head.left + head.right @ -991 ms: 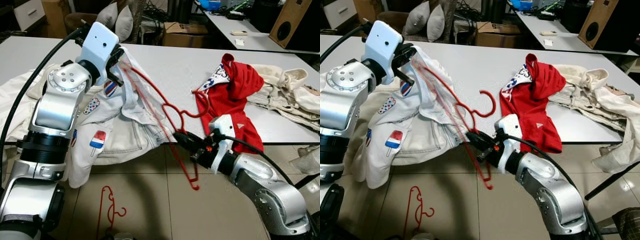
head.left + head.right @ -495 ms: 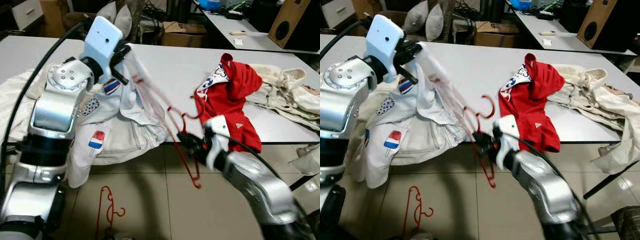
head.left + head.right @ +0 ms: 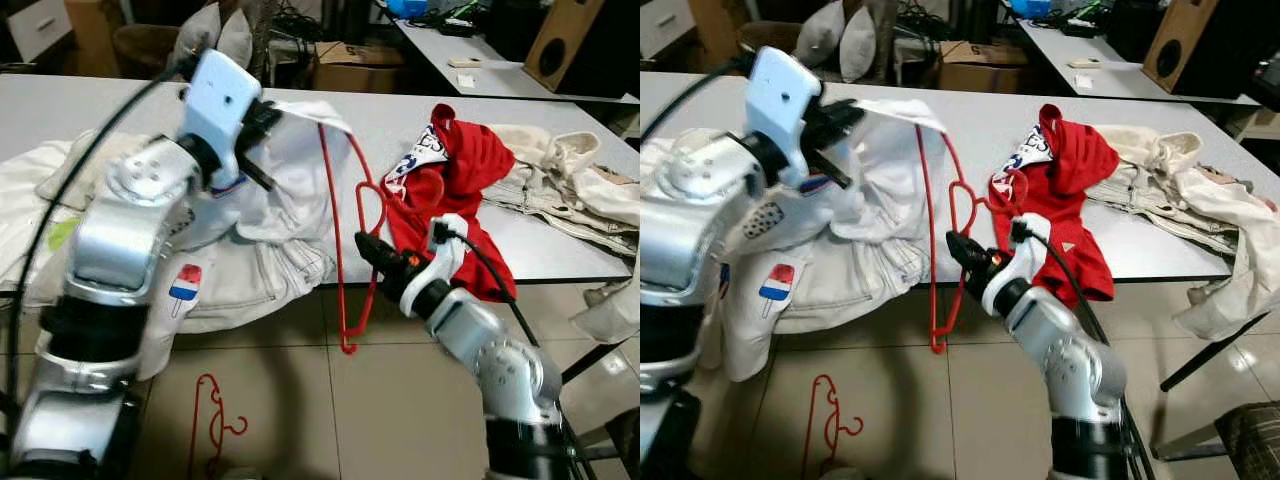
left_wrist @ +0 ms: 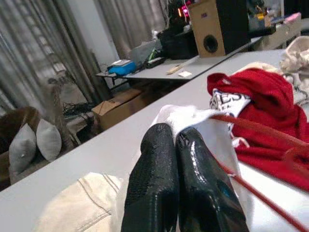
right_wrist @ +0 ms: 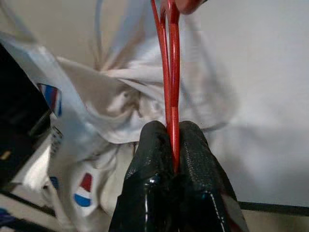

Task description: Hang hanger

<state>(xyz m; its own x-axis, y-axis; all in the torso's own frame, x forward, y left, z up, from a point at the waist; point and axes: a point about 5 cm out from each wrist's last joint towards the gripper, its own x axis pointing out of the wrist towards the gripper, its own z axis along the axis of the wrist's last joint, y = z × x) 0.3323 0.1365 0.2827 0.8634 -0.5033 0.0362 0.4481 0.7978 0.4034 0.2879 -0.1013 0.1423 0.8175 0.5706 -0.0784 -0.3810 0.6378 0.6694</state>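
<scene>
A white jacket (image 3: 255, 235) with patches lies over the table's front edge. My left gripper (image 3: 262, 118) is shut on a fold of its fabric (image 4: 193, 116) and holds that fold lifted above the table. A red wire hanger (image 3: 340, 240) stands nearly upright beside the lifted fold. Its top end reaches the fold and its lower end hangs below the table edge. My right gripper (image 3: 366, 246) is shut on the hanger (image 5: 171, 72) near its hook, at the table's front edge.
A red shirt (image 3: 465, 185) lies on the grey table (image 3: 100, 105) right behind my right gripper. Cream clothes (image 3: 560, 170) are piled at the right end. A second red hanger (image 3: 215, 420) lies on the tiled floor. Cushions, boxes and another table stand behind.
The hanger has swung from a slant to nearly upright, its top end now at the lifted fold. My right gripper has shifted at the table edge. My left gripper has moved right with the fabric.
</scene>
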